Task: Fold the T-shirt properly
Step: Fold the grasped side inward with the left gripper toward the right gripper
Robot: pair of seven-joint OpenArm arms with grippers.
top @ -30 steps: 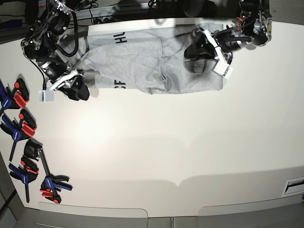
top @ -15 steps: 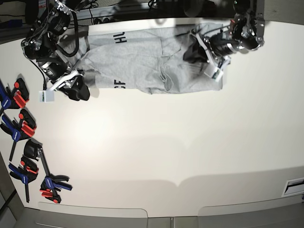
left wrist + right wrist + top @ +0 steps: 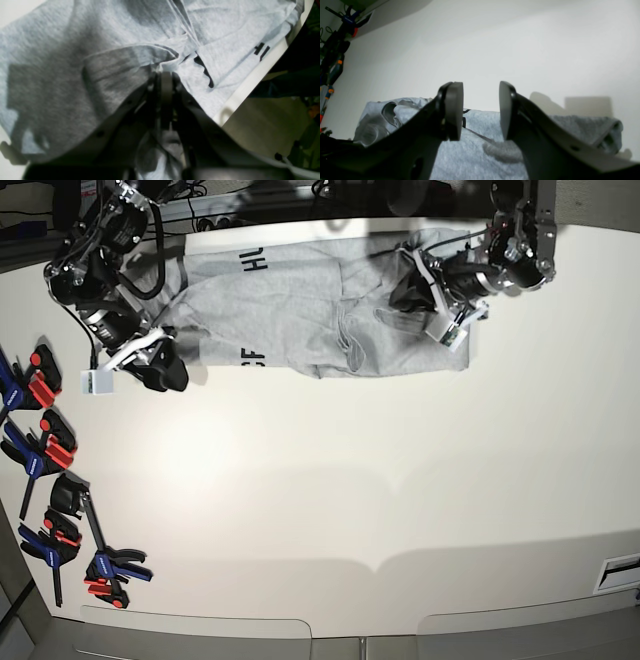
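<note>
The left gripper's fingers (image 3: 163, 82) are pinching a fold of the T-shirt (image 3: 300, 305); the right gripper's fingers (image 3: 455, 110) are hovering spread beside its edge.

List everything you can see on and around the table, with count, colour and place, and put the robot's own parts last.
T-shirt: one, light heather grey with black lettering, lying partly folded along the far edge of the table.
Table: one, white, filling most of the base view.
Clamps: several, blue and black with red or orange parts, lined up along the table's left edge in the base view.
Cables: a few, black, beyond the far edge of the table.
Left gripper: one, black, shut on a fold of the T-shirt, on the right of the base view.
Right gripper: one, black, open and holding nothing, by the shirt's left end in the base view.
</note>
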